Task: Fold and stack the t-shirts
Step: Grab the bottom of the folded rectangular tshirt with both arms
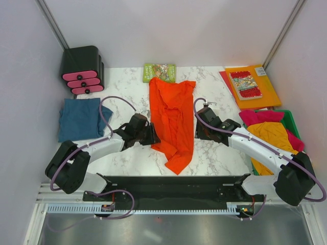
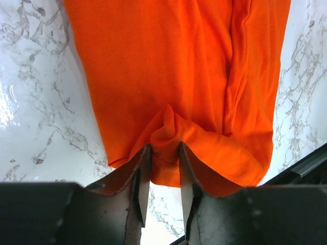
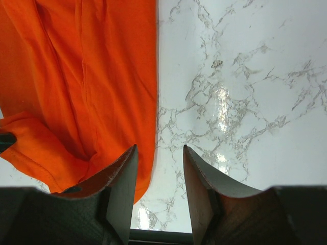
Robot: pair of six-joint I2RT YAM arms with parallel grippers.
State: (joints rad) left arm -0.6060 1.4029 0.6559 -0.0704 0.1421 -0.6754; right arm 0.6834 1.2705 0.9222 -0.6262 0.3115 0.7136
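Green bin point(image 1: 292, 121) with mustard t-shirt point(image 1: 273, 133) and magenta t-shirt point(image 1: 255, 117); left hand point(image 2: 163, 149) pinching orange t-shirt point(image 2: 168, 61), right hand point(image 3: 160, 150) spread.

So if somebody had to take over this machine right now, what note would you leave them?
Left gripper: shut on a pinch of the orange t-shirt at its left edge.
Right gripper: open, holding nothing, low over bare marble just beside the shirt's right edge.
Things: the orange t-shirt lies as a long, rumpled strip mid-table. The teal t-shirt lies folded at the left. The yellow t-shirt and magenta t-shirt are heaped in the green bin at the right.
Done: teal folded.
Left: finish folding orange, stack it, then fold and stack yellow and magenta.
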